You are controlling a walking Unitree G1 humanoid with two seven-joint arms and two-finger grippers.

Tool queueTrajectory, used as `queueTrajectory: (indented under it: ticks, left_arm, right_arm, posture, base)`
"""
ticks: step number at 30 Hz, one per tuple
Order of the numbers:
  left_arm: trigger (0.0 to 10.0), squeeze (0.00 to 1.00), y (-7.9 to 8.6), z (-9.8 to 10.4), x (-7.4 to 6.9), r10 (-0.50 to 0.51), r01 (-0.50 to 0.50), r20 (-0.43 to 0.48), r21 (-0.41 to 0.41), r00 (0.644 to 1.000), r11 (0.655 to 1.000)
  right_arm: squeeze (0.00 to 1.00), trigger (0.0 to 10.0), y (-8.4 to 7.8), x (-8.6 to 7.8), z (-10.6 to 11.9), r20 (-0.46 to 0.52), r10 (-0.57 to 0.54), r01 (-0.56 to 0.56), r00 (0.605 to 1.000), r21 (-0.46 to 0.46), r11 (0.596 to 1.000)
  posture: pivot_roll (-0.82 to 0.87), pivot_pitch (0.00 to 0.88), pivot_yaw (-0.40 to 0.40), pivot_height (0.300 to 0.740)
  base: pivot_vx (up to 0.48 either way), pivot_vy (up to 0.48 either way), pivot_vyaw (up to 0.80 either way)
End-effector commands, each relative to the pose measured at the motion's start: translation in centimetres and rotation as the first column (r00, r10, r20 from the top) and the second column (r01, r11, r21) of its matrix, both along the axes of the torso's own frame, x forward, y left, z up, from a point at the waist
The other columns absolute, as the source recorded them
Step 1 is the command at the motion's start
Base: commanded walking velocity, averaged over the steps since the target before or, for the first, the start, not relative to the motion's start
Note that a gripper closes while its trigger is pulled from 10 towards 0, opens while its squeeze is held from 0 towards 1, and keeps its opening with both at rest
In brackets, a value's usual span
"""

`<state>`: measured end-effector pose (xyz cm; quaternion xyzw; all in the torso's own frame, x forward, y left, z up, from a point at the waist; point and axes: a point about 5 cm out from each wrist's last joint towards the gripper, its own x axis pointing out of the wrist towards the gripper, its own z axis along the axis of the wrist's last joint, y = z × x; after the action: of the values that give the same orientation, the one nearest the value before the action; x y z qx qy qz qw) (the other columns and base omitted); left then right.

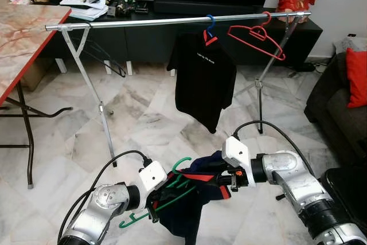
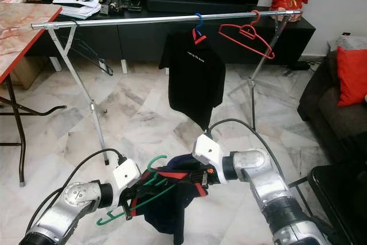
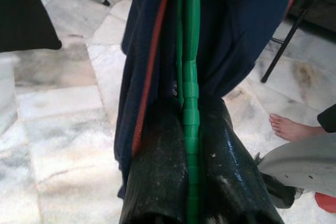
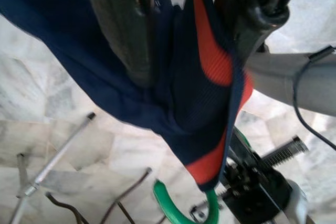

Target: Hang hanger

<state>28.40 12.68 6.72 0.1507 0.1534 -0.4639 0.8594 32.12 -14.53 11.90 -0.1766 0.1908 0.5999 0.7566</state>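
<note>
A green hanger [image 1: 181, 190] carries a navy garment with red trim [image 1: 186, 217] low in front of me. My left gripper [image 1: 153, 205] is shut on the hanger's bar; in the left wrist view the green bar [image 3: 190, 103] runs between the two black fingers [image 3: 157, 171]. From the right, my right gripper [image 1: 221, 182] is open around the garment's upper fabric [image 4: 184, 93]. The hanger's hook [image 1: 182, 162] points up, free. Beyond stands the silver rail [image 1: 172, 21], with a black shirt [image 1: 203, 78] on a blue hanger and an empty red hanger [image 1: 258, 38].
A black hanger [image 1: 109, 61] hangs at the rail's left end. A red-edged table [image 1: 23, 38] stands to the left and a dark sofa with a red cushion [image 1: 355, 78] to the right. A TV console [image 1: 143, 32] stands behind the rail. A person's bare foot [image 3: 286, 127] rests on the marble floor.
</note>
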Motion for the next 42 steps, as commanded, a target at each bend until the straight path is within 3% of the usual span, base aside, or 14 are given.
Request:
queueTrajectory:
  ticks: [1,5,9,13,14,15,24,27,38,42]
  left_arm:
    - [10.0,0.00,-0.1,0.4,0.4,0.015,-0.015,0.026,-0.012,1.000,1.000]
    - [10.0,0.00,0.0,0.5,0.7,0.039,-0.038,0.040,-0.014,0.998,0.999]
    - [10.0,0.00,0.0,0.5,0.8,0.048,-0.048,0.043,-0.020,0.998,0.999]
    - [10.0,0.00,-0.1,0.5,0.8,0.049,-0.048,0.043,-0.025,0.998,0.999]
    - [10.0,0.00,-0.2,0.5,0.8,0.048,-0.047,0.042,-0.026,0.998,0.999]
    - [10.0,0.00,-0.2,0.4,0.8,0.048,-0.046,0.041,-0.026,0.998,0.999]
    - [10.0,0.00,-0.2,0.1,0.4,-0.001,0.001,0.006,-0.004,1.000,1.000]
    - [10.0,0.00,-0.2,-0.3,-0.2,-0.066,0.067,-0.020,0.036,0.998,0.997]
    - [10.0,0.00,-0.4,0.2,-0.4,-0.144,0.146,-0.044,0.058,0.989,0.988]
    - [10.0,0.00,-0.5,0.4,-0.2,-0.160,0.162,-0.036,0.065,0.986,0.985]
  right_arm:
    - [1.00,10.0,0.1,-0.4,0.1,0.020,0.020,-0.020,1.000,-0.014,1.000]
    - [1.00,10.0,0.1,-1.0,-0.3,0.011,0.036,-0.036,0.999,-0.028,0.999]
    - [1.00,10.0,-0.5,-1.6,-1.0,0.004,0.063,-0.062,0.998,-0.104,0.993]
    - [0.93,10.0,-1.5,-1.1,-1.3,0.067,-0.008,0.020,0.998,-0.176,0.984]
    - [0.34,10.0,-1.7,-1.0,-1.2,0.077,-0.019,0.033,0.997,-0.177,0.984]
    - [0.00,10.0,-1.8,-0.9,-1.0,0.089,-0.024,0.040,0.996,-0.178,0.983]
    - [0.00,10.0,-3.6,0.1,1.4,0.187,-0.080,0.103,0.979,-0.113,0.988]
    - [0.00,10.0,-3.2,0.3,2.3,0.217,-0.042,0.055,0.975,-0.057,0.997]
    - [0.00,10.0,-2.0,-0.2,0.1,0.153,0.166,-0.147,0.974,-0.129,0.981]
    - [0.00,10.0,-1.7,0.0,-0.7,0.179,0.190,-0.156,0.965,-0.186,0.970]
  posture:
    - [0.01,0.112,-0.091,0.740]
    - [0.01,0.112,-0.093,0.740]
    - [0.00,0.110,-0.094,0.740]
    - [0.00,0.108,-0.095,0.740]
    - [0.00,0.107,-0.095,0.740]
    - [0.00,0.107,-0.095,0.740]
    - [0.00,0.096,-0.088,0.740]
    - [0.00,0.091,-0.085,0.740]
    - [0.02,0.077,-0.087,0.740]
    - [0.02,0.071,-0.088,0.740]
  base:
    - [0.000,0.000,0.00]
    - [0.000,0.000,0.00]
    - [0.000,0.000,0.00]
    - [0.000,0.000,0.00]
    - [0.000,0.000,0.00]
    - [0.000,0.000,0.00]
    - [0.000,0.000,0.00]
    - [0.000,0.000,0.00]
    - [0.000,0.000,0.00]
    - [0.000,0.000,0.00]
